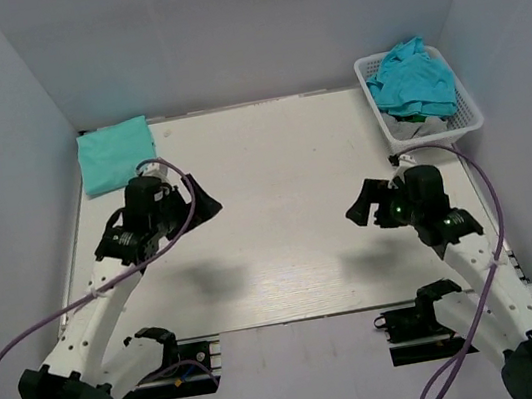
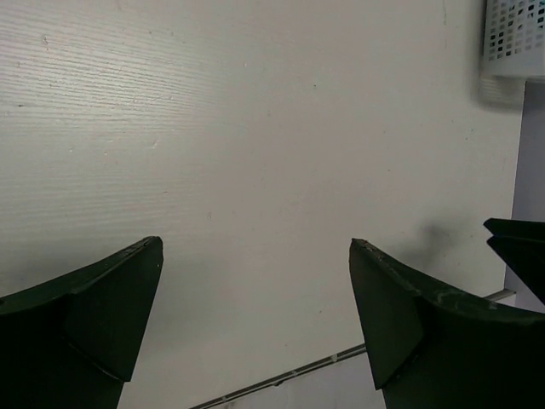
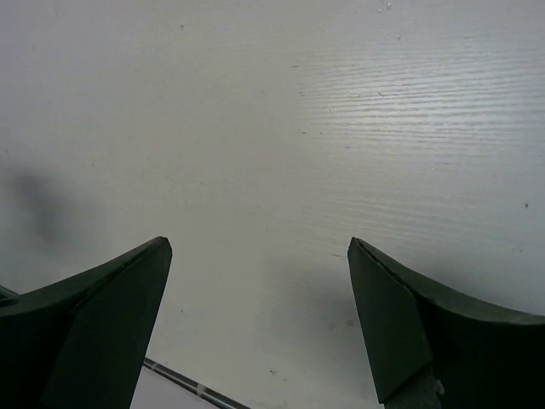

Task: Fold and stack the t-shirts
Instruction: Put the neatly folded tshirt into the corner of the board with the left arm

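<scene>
one teal t-shirt [image 1: 115, 152] lies folded flat in the far left corner of the white table [image 1: 289, 216]. i take it as the start of the stack, kept out of the middle so the next shirt can be spread there. the other t-shirts [image 1: 412, 80] are a crumpled turquoise heap in the white mesh basket [image 1: 473, 118] at the far right corner, rising above its rim (something paler lies under them; i cannot tell what). the left gripper [image 1: 208, 205] hovers just on the near side of the folded shirt, jaws spread wide over bare table. the right gripper [image 1: 359, 210] hangs near the basket, likewise spread and holding nothing. the next step is probably fetching a shirt from the basket, and the right arm is closer. the basket wall and the tangle are the likely hindrance, since one shirt may drag another out.
</scene>
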`<state>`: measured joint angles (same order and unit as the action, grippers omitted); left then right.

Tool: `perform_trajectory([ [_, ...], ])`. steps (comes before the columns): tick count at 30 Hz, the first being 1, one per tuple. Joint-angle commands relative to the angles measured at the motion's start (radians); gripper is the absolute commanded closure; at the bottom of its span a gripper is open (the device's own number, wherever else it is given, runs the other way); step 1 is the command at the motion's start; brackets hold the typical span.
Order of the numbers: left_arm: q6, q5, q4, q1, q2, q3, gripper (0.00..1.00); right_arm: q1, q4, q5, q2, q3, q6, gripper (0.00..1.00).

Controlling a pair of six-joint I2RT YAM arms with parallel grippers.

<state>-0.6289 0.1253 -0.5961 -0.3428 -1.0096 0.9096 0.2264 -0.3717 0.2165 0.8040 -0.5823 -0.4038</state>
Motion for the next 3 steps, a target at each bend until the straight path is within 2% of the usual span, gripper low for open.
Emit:
perform_trajectory([
  [1, -0.017, -0.045, -0.019, -0.024, -0.001, -0.012, 0.0, -0.001, 0.074, -0.054, -0.058, 0.033, -0.075, 0.1],
  [3, -0.008, -0.084, -0.063, -0.024, 0.008, 0.009, 0.0, -0.002, 0.079, -0.092, -0.095, 0.036, -0.075, 0.1],
])
